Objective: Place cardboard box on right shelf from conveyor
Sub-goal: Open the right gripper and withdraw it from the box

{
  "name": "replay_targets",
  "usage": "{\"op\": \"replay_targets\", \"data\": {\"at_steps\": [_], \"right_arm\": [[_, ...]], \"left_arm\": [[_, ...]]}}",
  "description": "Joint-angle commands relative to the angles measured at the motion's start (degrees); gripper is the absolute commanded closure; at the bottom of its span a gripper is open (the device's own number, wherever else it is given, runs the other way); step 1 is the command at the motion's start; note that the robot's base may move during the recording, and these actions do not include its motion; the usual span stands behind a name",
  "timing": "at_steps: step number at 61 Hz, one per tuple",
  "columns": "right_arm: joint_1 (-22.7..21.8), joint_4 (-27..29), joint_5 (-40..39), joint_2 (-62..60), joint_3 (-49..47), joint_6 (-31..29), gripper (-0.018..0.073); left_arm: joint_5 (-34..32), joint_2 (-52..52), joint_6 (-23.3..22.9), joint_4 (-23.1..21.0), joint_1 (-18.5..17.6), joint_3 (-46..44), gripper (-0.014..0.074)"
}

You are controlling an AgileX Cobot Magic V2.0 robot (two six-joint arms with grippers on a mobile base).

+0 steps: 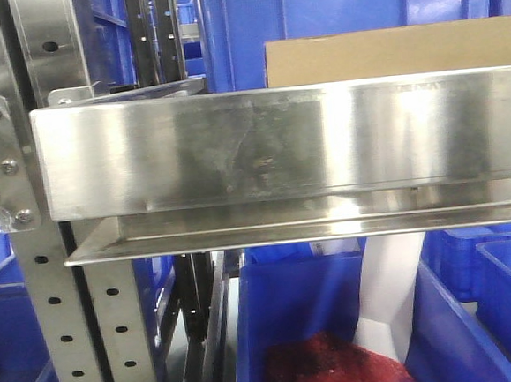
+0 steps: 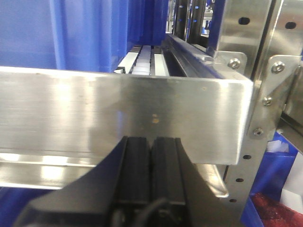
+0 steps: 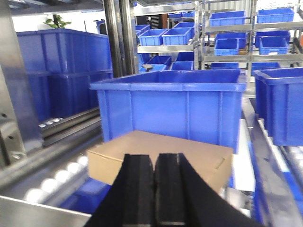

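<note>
above, front view: the box (image 1: 395, 52) sits on the shelf (image 1: 278, 145), only its tan upper part showing over the tall steel lip, with a blue bin (image 1: 356, 2) behind it. right wrist view: the box (image 3: 161, 158) lies on white rollers (image 3: 71, 172) in front of a blue bin (image 3: 170, 106); the right gripper (image 3: 155, 189) is just before the box, its black fingers (image 3: 139, 189) pressed together with nothing between them. left wrist view: the left gripper (image 2: 150, 163), fingers likewise closed and empty, is close to the shelf's lip (image 2: 118, 113), beside a perforated upright (image 2: 258, 123).
</note>
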Motion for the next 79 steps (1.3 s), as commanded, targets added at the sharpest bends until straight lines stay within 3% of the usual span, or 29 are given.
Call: {"op": "replay_targets", "data": {"at_steps": [1, 11, 24, 38, 43, 79], "right_arm": [[-3.9, 4.1, -5.2, 0.6, 0.3, -6.6, 0.0502], [-13.4, 15.7, -9.7, -1.6, 7.3, -19.8, 0.0502], [-21.6, 16.3, -16.9, -9.1, 19.4, -20.1, 0.0502], [-22.1, 16.2, -25.3, -12.4, 32.5, -15.7, 0.0502], [-22.1, 15.1, -22.1, -12.4, 32.2, -15.5, 0.0502], [-22.1, 14.8, -22.1, -12.4, 32.2, -15.5, 0.0502]], "left_arm": [[-4.9, -0.9, 0.0, -0.3, -0.1, 0.5, 0.0713], [-4.9, -0.9, 0.0, -0.3, -0.1, 0.5, 0.0713], [-4.9, -0.9, 0.0, -0.3, -0.1, 0.5, 0.0713], [-4.9, -0.9, 0.0, -0.3, -0.1, 0.5, 0.0713], [-4.9, -0.9, 0.0, -0.3, -0.1, 0.5, 0.0713], [-4.9, -0.9, 0.0, -0.3, -0.1, 0.5, 0.0713]]}}
